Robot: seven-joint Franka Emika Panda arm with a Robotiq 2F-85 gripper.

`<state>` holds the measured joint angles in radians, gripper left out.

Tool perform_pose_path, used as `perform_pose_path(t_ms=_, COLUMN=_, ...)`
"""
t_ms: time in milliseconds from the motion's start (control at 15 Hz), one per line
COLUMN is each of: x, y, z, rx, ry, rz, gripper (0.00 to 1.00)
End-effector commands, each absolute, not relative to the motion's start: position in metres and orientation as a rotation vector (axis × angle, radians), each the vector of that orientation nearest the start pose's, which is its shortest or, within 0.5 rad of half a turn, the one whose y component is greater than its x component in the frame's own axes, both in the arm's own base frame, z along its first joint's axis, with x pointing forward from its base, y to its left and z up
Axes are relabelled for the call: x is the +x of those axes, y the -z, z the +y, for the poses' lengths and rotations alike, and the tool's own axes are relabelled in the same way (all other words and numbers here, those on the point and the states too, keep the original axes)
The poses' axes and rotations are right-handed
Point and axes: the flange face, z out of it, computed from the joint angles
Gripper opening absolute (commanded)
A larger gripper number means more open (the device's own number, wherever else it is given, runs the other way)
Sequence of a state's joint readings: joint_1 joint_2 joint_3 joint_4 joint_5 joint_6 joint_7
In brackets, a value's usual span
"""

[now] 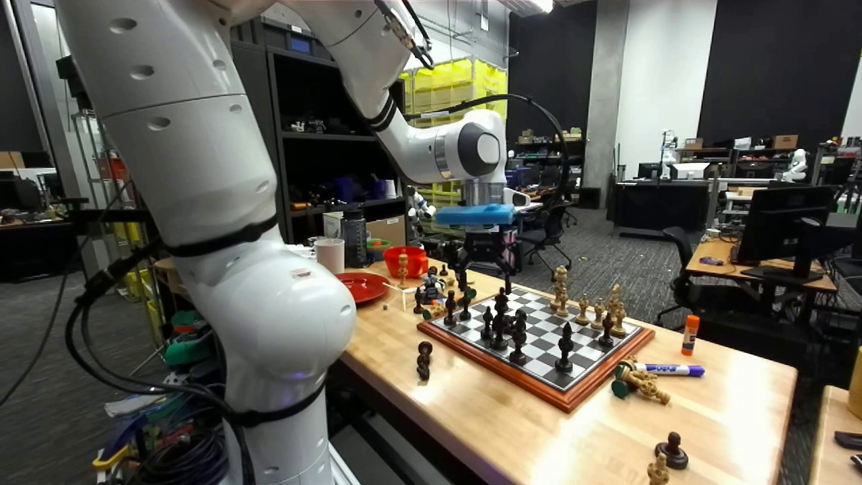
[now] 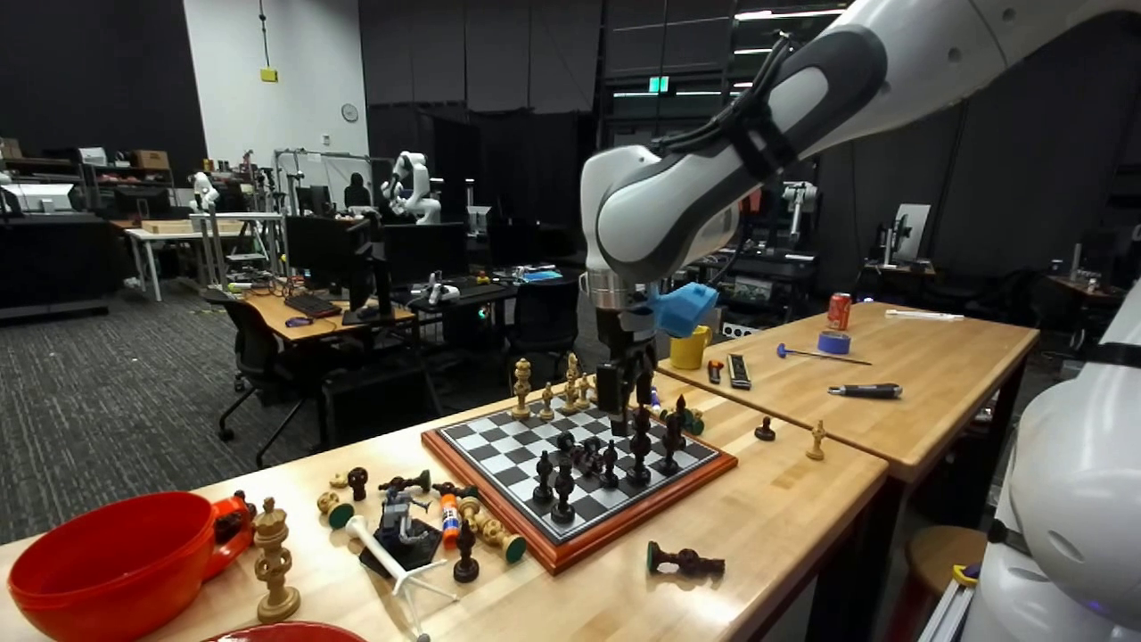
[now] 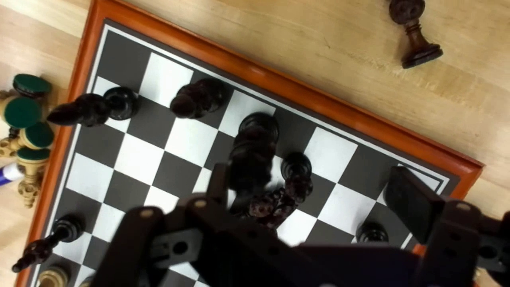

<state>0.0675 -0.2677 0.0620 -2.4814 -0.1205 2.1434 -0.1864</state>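
Exterior view: chessboard (image 2: 513, 446) beyond red mug (image 2: 125, 602)

Seen from the wrist, between the parted jaws of the black jointed gripper (image 3: 310, 191), black-and-white board squares (image 3: 332, 153) left room from one to three o'clock. A tall black carved chess piece (image 3: 255, 149) stood in the way at ten, clustered dark-brown carved pieces (image 3: 279, 205) at eight. Past the red-brown wooden rim (image 3: 314, 99), pale wooden tabletop (image 3: 314, 44) offered passage at twelve; a dark-brown toppled piece (image 3: 418, 38) obstructed one o'clock.
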Motion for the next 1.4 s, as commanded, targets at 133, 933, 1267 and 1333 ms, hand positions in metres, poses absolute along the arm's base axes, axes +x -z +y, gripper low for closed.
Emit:
perform_pose_path(t_ms=133, x=0.429, y=-0.377, z=0.064, rx=-3.159, ry=-0.164, rz=-0.824, gripper=1.00)
perform_pose_path(t_ms=933, x=0.448, y=-0.394, z=0.055, rx=-3.187, ry=-0.019, rz=-0.871, gripper=1.00)
perform_pose_path(t_ms=1267, x=0.455, y=-0.393, z=0.053, rx=-3.171, ry=-0.032, rz=-0.878, gripper=1.00)
perform_pose_path(t_ms=1333, x=0.456, y=-0.390, z=0.054, rx=-3.169, ry=-0.045, rz=-0.880, gripper=1.00)
